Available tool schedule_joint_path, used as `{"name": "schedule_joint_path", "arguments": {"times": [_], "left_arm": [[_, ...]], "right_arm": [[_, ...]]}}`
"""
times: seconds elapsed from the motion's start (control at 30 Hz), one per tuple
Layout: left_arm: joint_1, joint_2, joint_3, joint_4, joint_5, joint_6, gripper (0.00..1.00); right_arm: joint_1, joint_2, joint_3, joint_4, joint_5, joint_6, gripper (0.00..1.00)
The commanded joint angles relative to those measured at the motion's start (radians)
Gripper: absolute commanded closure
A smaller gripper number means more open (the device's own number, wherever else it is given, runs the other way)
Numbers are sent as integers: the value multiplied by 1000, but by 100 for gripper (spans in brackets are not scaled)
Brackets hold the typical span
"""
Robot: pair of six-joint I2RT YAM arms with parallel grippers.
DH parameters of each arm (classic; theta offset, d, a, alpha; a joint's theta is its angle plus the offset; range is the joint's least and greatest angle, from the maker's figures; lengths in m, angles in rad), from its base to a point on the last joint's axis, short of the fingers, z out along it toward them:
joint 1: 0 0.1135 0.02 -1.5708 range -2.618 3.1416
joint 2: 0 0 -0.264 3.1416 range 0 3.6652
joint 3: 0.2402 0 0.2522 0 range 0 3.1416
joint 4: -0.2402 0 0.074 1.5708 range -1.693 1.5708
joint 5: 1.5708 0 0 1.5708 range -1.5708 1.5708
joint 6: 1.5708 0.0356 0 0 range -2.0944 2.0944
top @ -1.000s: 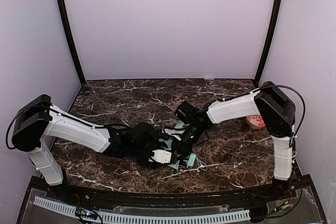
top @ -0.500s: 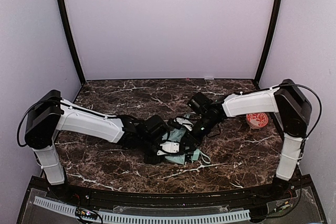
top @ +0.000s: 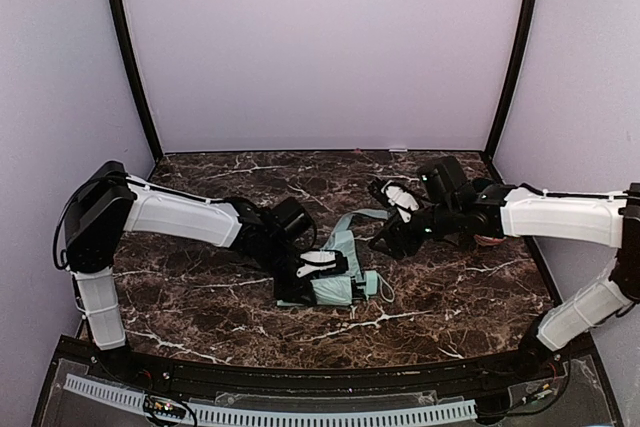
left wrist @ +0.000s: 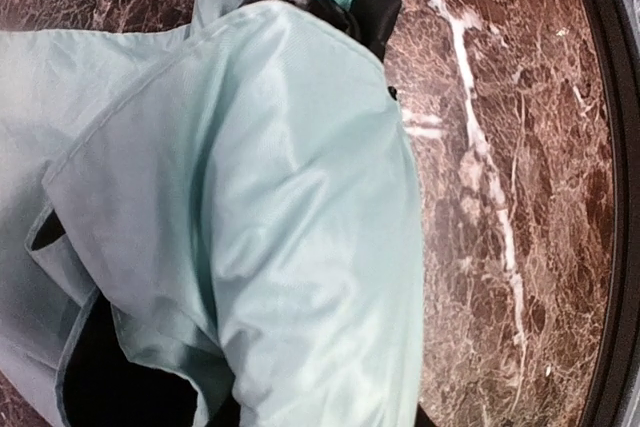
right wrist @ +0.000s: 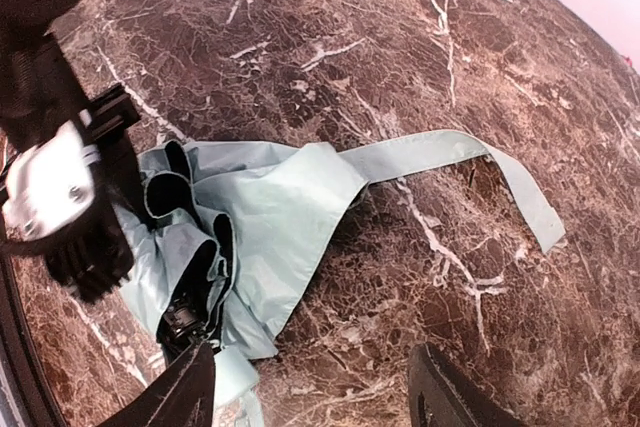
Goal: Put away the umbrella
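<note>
The umbrella (top: 335, 272) lies folded but loose at the table's middle, pale mint fabric with black folds; its mint handle (top: 368, 285) and thin cord point right. A mint strap (top: 358, 217) trails from it toward the back right. My left gripper (top: 316, 265) is on the umbrella's left part, shut on the bundled canopy; in the left wrist view the fabric (left wrist: 280, 207) fills the frame and hides the fingers. My right gripper (top: 393, 215) is open and empty, up and to the right of the umbrella; in its wrist view (right wrist: 320, 397) the umbrella (right wrist: 250, 217) and strap (right wrist: 450, 152) lie below.
An orange-and-white bowl (top: 487, 240) at the right is mostly hidden behind the right forearm. Dark marble table (top: 230, 317) with walls on three sides and a black rail (top: 320, 382) at the near edge.
My right gripper has left the umbrella and pulled back up and to the right, now open. My left gripper is still on the umbrella; the strap now lies stretched out.
</note>
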Motion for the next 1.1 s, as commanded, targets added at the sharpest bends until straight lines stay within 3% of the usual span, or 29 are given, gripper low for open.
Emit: {"name": "schedule_joint_path", "arguments": {"times": [0.0, 0.3, 0.5, 0.73, 1.07], "left_arm": [[36, 132, -46, -247, 147, -80, 86], [83, 169, -11, -288, 277, -78, 88], [99, 189, 3, -300, 342, -81, 90], [109, 216, 21, -324, 368, -80, 90], [109, 225, 32, -339, 376, -75, 90]], "right_arm": [[69, -103, -122, 223, 79, -48, 34], [287, -146, -288, 458, 169, -337, 34], [410, -26, -320, 605, 223, -469, 31], [425, 124, -248, 608, 265, -595, 27], [427, 322, -85, 429, 255, -719, 29]]}}
